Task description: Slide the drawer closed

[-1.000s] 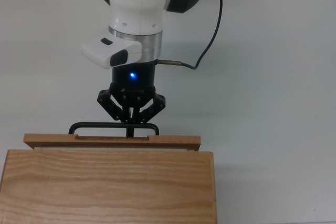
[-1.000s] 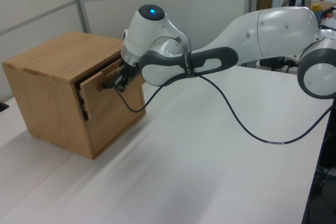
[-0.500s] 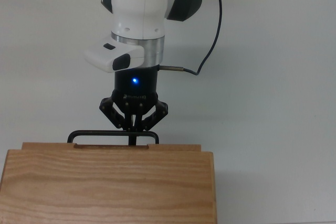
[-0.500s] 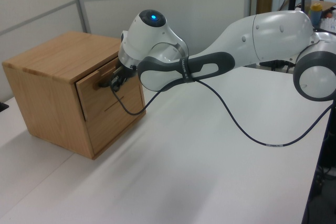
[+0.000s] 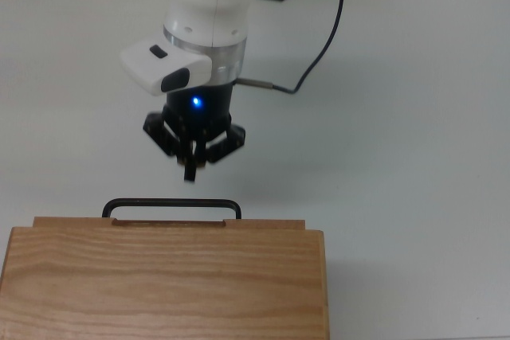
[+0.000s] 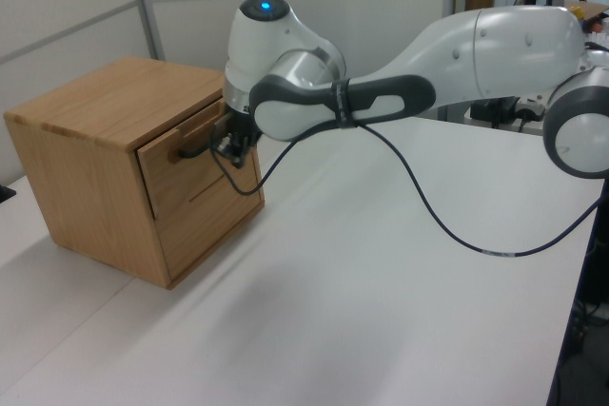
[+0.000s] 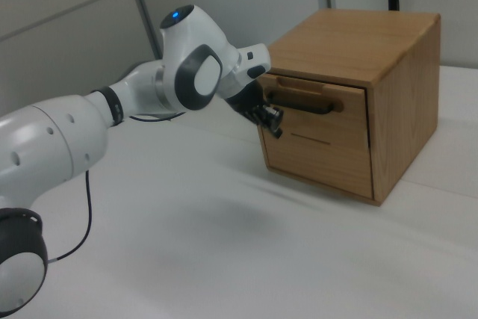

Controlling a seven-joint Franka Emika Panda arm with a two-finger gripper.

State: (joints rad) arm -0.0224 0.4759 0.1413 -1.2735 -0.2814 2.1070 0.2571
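We see the drawer [image 7: 317, 126], light wood with a slim black bar handle [image 5: 171, 205], pushed in so its front panel sits nearly flush with its wooden housing.

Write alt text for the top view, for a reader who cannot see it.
A white robot arm's black gripper hangs over a white table, clear of the black bar handle of a wooden drawer. The drawer sits pushed into its grained wooden cabinet at the bottom of the picture. A black cable trails from the arm's wrist.
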